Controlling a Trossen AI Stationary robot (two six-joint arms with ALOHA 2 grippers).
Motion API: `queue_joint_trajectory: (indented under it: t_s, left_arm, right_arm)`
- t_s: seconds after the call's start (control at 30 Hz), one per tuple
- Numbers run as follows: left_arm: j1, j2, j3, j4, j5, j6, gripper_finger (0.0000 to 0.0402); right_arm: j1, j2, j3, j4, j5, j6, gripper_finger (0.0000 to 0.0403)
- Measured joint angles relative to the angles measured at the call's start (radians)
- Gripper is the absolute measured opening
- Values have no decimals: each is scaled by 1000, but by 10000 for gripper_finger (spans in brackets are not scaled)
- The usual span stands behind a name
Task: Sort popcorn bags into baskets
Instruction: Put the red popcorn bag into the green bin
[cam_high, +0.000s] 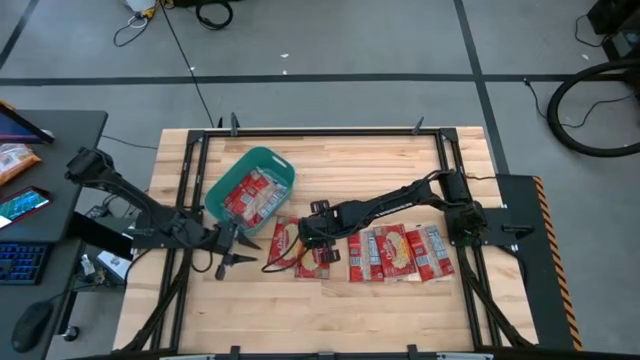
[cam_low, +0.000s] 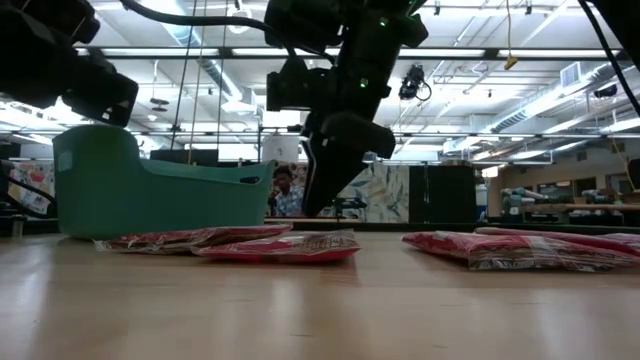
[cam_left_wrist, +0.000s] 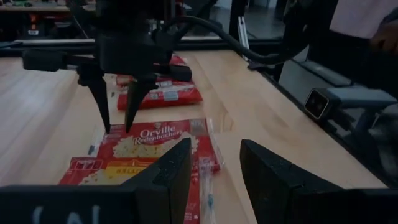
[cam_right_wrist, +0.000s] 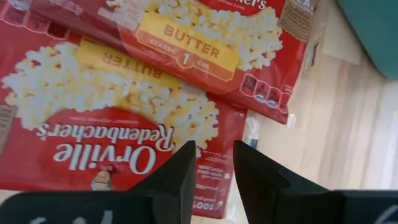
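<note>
Two red popcorn bags lie flat and overlapping on the table in front of the teal basket, which holds several more bags. My right gripper hangs over this pair, fingers pointing down and slightly apart; in the low view its tips stand clear above the bags. The right wrist view shows a butter popcorn bag just below my right gripper. My left gripper is open on the table's left, level, facing the same bags without touching them.
A row of several more popcorn bags lies flat to the right of the pair, under the right arm. The basket stands toward the far left. Bare wood lies along the near edge. A person shows in the room beyond the table.
</note>
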Motion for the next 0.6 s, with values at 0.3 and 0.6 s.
queue_joint_trajectory:
  t_s: [0.3, 0.6]
  left_arm:
    - [0, 114, 52, -6, 0, 54, 142]
    - [1, 128, 52, 5, -14, 1, 142]
  right_arm:
    - [-21, 0, 0, 37, -39, -51, 120]
    - [-25, 0, 0, 78, -49, -75, 228]
